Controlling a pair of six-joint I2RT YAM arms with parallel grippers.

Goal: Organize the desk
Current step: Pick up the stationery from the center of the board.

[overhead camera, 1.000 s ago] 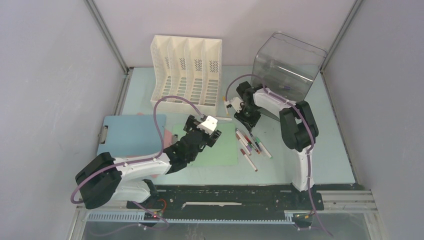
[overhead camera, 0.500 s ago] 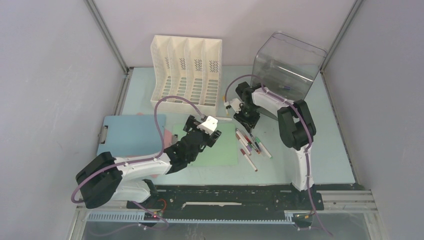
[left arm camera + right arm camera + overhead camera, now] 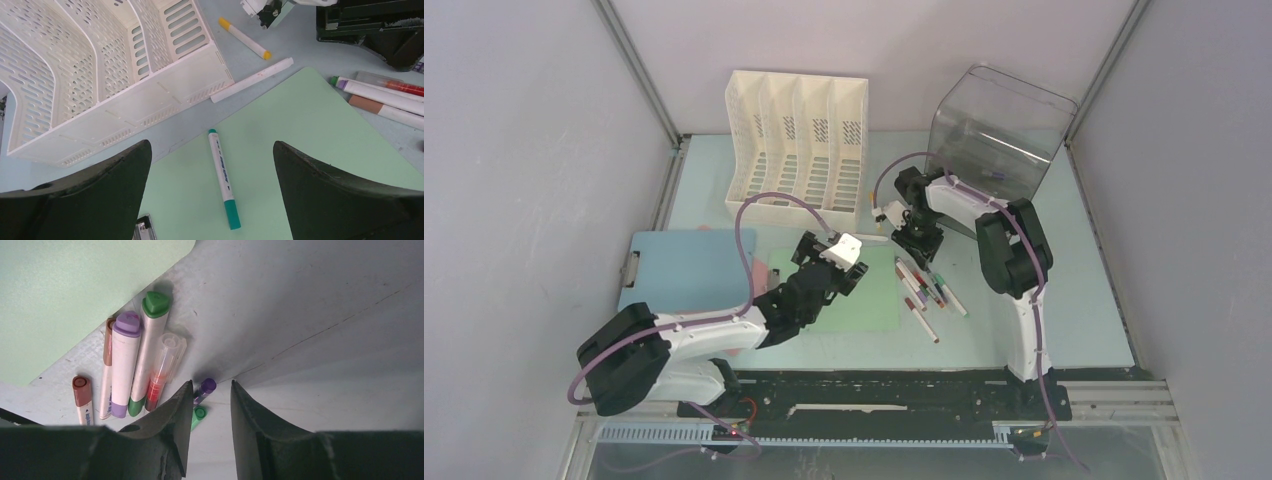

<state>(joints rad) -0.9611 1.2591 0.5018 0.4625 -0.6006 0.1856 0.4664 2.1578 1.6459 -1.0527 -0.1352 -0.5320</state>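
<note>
The pale mint desk (image 3: 1074, 280) holds scattered pens. My left gripper (image 3: 841, 262) hovers open over a green clipboard (image 3: 869, 300). In the left wrist view a teal-capped marker (image 3: 222, 177) lies on that clipboard (image 3: 310, 130), between the wide fingers of the left gripper (image 3: 211, 145). My right gripper (image 3: 918, 237) points down at the far end of a cluster of markers (image 3: 929, 290). In the right wrist view its jaws (image 3: 211, 381) stand narrowly apart with the end of a purple marker between them. A green cap (image 3: 199, 413) lies by the left fingertip.
A white file rack (image 3: 796, 140) stands at the back left and a clear plastic bin (image 3: 999, 125) at the back right. A blue clipboard (image 3: 686, 268) lies at the left. A yellow-capped marker (image 3: 245, 38) and a white stick (image 3: 252, 80) lie before the rack.
The right gripper's jaws have narrowed a little, and the right arm has shifted slightly. The left gripper has stayed still over the green clipboard.
</note>
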